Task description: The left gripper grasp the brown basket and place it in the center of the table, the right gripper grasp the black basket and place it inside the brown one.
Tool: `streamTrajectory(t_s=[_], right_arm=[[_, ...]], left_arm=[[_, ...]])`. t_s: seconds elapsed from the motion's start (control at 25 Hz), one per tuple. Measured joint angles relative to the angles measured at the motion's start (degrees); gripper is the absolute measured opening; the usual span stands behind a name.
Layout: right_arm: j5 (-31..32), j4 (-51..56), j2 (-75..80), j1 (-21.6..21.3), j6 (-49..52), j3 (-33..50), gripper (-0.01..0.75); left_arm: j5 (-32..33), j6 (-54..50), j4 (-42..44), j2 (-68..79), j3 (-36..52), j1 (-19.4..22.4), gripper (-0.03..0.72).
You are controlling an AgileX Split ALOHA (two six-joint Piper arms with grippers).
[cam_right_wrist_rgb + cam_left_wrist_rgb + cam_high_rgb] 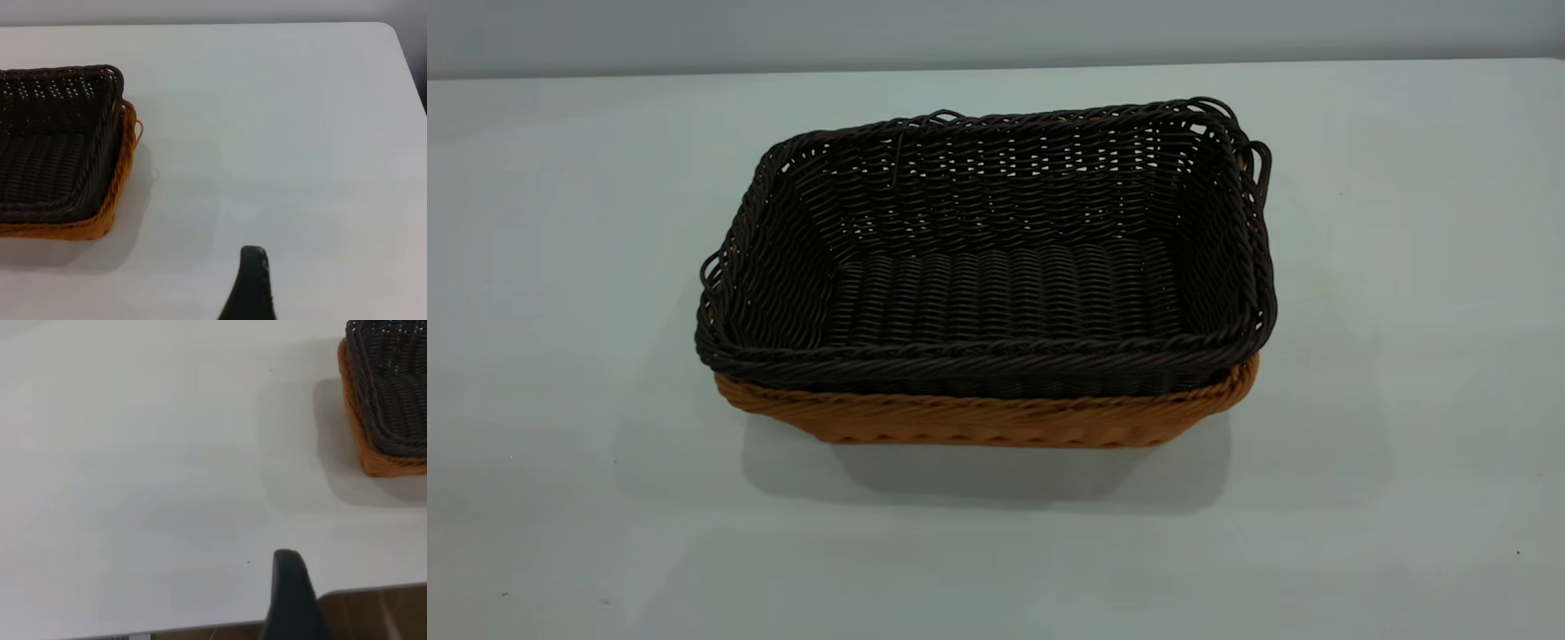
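Note:
The black basket [1005, 293] sits nested inside the brown basket [996, 422] at the middle of the white table [560, 311]. Only the brown basket's lower front wall and rim show under the dark rim. Neither gripper shows in the exterior view. In the left wrist view a black part of my left gripper [290, 600] hangs over the table's near edge, well clear of the black basket [393, 387] and the brown basket [363, 440]. In the right wrist view my right gripper [250, 287] is over bare table, apart from the black basket [47, 153] and the brown basket [113, 200].
The table edge and a brown wooden floor [380, 613] show beside my left gripper. The table's rounded far corner [390, 30] shows in the right wrist view. A grey wall [996, 31] runs behind the table.

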Motion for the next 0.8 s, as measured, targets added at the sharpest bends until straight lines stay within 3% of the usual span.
streamTrajectory(t_s=[0.28,0.8], right_arm=[[0.0,0.01,0.0,0.0,0.0,0.0,0.573],[0.0,0.06,0.0,0.0,-0.06,0.0,0.573]], left_arm=[[0.0,0.05,-0.05,0.0,0.0,6.72,0.433],[0.0,0.05,-0.05,-0.05,0.0,6.84,0.433]])
